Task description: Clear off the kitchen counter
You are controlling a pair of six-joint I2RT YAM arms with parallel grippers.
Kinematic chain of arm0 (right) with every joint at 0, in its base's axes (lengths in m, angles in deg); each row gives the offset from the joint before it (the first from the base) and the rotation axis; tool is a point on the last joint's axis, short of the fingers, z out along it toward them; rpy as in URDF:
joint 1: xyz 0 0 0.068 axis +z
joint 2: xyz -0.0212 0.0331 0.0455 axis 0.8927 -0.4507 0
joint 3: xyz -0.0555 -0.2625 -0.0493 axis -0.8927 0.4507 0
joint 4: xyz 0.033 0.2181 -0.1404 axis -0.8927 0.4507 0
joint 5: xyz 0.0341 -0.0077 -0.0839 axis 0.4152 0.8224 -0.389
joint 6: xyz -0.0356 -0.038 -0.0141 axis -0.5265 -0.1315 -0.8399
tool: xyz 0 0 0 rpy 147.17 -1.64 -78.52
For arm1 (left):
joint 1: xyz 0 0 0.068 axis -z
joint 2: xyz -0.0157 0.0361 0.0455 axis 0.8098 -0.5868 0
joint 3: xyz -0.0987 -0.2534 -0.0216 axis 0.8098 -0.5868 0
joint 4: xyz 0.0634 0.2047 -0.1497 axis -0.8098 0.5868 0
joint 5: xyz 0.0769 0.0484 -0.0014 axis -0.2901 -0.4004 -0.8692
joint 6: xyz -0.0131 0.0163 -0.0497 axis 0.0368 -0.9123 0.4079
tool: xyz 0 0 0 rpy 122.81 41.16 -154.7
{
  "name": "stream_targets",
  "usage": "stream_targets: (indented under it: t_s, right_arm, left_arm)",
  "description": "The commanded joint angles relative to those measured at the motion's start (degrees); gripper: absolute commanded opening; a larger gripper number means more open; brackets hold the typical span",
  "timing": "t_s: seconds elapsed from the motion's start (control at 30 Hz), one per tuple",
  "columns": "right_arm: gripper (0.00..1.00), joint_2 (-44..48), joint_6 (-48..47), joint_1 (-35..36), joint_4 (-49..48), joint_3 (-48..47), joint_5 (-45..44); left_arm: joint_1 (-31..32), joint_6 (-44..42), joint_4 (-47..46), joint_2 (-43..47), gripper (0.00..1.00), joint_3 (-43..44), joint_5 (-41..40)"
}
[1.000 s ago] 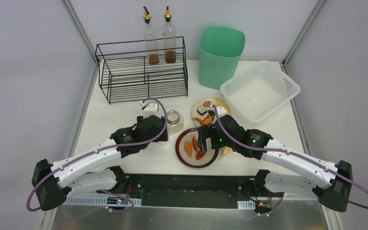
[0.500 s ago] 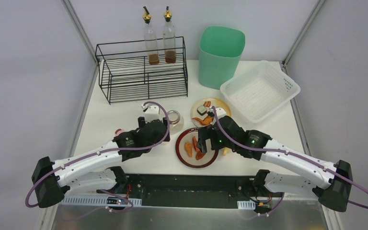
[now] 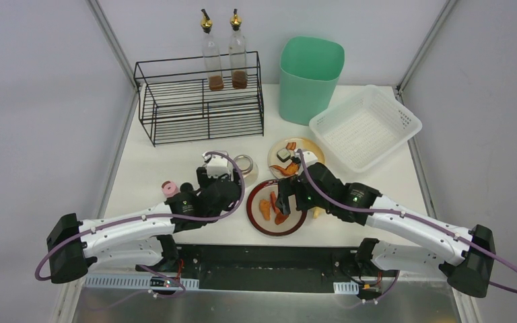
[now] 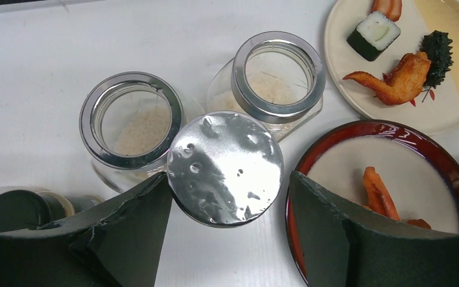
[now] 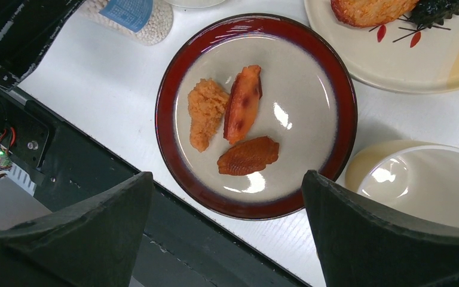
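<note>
The white kitchen counter holds a red-rimmed plate with three fried pieces. A beige plate behind it carries sushi and a wing. My left gripper is closing on a shiny silver lid, between its fingertips above the counter. Two open glass jars stand just beyond the lid, one to its left and one to its right. My right gripper is open and empty, with its fingers spread over the red plate's near rim.
A pink-capped bottle stands left of my left arm, and dark-capped containers sit by my left finger. A small cream bowl is right of the red plate. At the back are a black wire rack, two oil bottles, a green bin and a white basket.
My left gripper has turned a little, uncovering the pink-capped bottle. The right arm has not moved.
</note>
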Motion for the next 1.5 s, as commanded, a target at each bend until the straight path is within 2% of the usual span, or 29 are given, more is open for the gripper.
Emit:
stream_targets:
  t_s: [0.0, 0.3, 0.37, 0.5, 0.6, 0.63, 0.87, 1.1, 1.27, 1.47]
  right_arm:
    - [0.99, 0.9, 0.2, 0.2, -1.1, 0.7, 0.6]
    - [0.99, 0.9, 0.3, 0.2, -1.4, 0.6, 1.0]
    - [0.99, 0.8, 0.2, 0.2, -1.3, 0.7, 1.0]
    - [0.99, 0.7, 0.2, 0.2, -1.4, 0.7, 0.7]
    - [0.99, 0.6, 0.1, 0.2, -1.2, 0.5, 0.5]
    - [0.99, 0.8, 0.1, 0.2, -1.2, 0.5, 0.4]
    - [0.99, 1.2, -0.1, 0.2, -0.9, 0.1, 0.8]
    - [0.99, 0.7, -0.2, 0.2, -0.8, -1.0, 1.4]
    - [0.99, 0.3, -0.3, 0.2, -0.9, -1.8, 1.7]
    - [0.99, -0.6, -0.5, 0.2, -1.9, -2.8, 2.1]
  left_arm:
    - [1.2, -1.1, -4.6, -0.5, 0.71, -1.5, -5.0]
    - [2.9, -2.8, -9.2, -2.0, 0.58, -3.6, -9.8]
    - [3.4, -3.3, -10.0, -1.6, 0.47, -3.9, -10.7]
    - [3.7, -5.5, -11.5, -0.2, 0.16, -3.8, -9.4]
    - [3.9, -6.4, -11.6, 1.3, 0.02, -3.4, -8.5]
    - [4.0, -6.5, -11.5, 1.9, 0.00, -3.3, -8.0]
    - [4.3, -6.4, -8.1, 7.9, 0.00, -0.2, -3.8]
    - [4.3, -6.5, -0.4, 8.0, 0.00, 9.3, 0.9]
    - [4.3, -10.9, 3.4, 5.7, 0.00, 17.7, 0.9]
    - [3.2, -18.2, 3.1, 2.8, 0.00, 26.1, 0.5]
